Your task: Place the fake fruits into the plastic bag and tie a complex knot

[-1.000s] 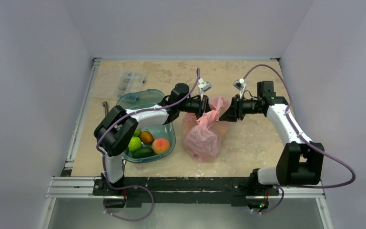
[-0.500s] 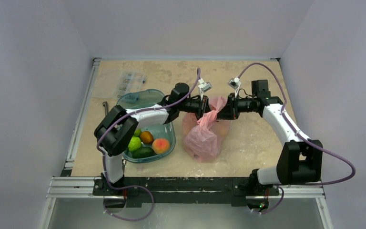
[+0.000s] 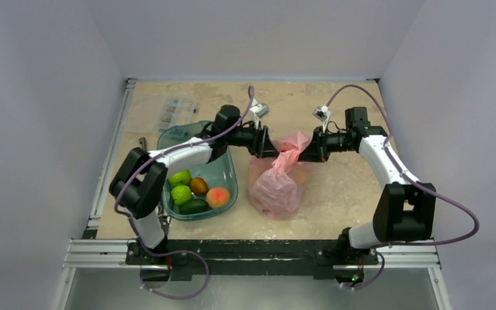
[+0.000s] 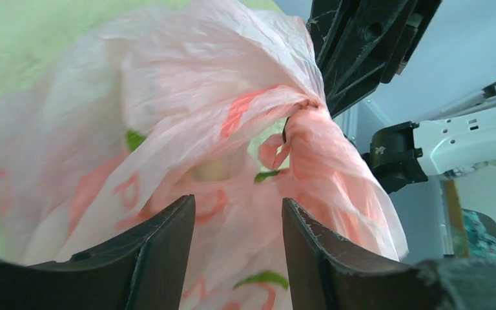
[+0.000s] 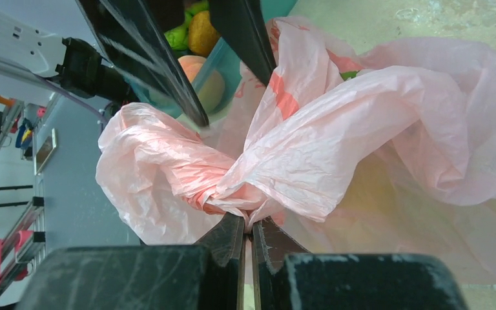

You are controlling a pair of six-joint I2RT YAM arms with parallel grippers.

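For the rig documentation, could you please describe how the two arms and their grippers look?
The left arm and right arm match: white link shells, chunky black joint housings, black bases. A purple cable trails along each. The left gripper and right gripper have black, tapering fingers with scuffed, whitish edges.

**Left arm** (image 3: 184,154) and **right arm** (image 3: 380,158): identical build, with white tubular links set between bulky black joint housings. **Purple cable** (image 3: 455,213): one per arm, looping loosely from the base up to the wrist. **Camera module** (image 3: 323,114): small, silver-grey, mounted at each wrist. **Left gripper** (image 4: 237,210) and **right gripper** (image 5: 248,223): each has two black, tapering fingers (image 4: 161,258), whose edges are scuffed pale.
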